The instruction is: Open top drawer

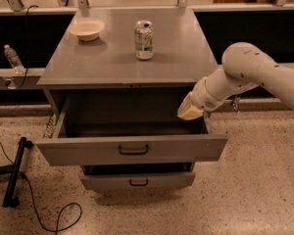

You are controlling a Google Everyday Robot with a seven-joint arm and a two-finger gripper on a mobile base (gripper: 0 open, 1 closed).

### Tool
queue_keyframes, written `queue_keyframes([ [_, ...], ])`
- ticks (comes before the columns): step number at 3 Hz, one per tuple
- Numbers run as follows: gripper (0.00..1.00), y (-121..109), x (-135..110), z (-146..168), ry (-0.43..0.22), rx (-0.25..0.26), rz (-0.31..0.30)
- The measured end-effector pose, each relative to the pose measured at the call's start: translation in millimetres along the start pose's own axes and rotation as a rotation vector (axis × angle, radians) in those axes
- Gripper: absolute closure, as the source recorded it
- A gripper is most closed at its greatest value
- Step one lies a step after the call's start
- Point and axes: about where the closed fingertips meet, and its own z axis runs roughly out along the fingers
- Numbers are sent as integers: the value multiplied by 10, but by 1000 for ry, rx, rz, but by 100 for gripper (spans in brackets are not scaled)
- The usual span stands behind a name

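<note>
The top drawer [132,150] is a wide grey metal drawer with a small black centre handle [133,150]. It stands pulled far out of the grey cabinet, and its deep box looks empty. My gripper [188,111] is at the end of the white arm coming from the right. It hangs over the right rear part of the open drawer, just under the cabinet top, apart from the front panel and the handle.
A drink can [144,39] and a white bowl [86,29] stand on the cabinet top [176,58]. A narrower lower drawer [137,181] sticks out slightly. A plastic bottle [12,58] stands on a ledge at left. A black stand and cable [14,175] lie on the floor.
</note>
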Motion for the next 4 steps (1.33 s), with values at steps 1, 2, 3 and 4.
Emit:
queue_keyframes([
  [1,100,70,77,226,-22,10,-19],
  [2,100,184,116,355,-42,1,-34],
  [3,100,365,147,485,-57,-13,-36],
  [4,100,496,157,515,-60,-31,-37],
])
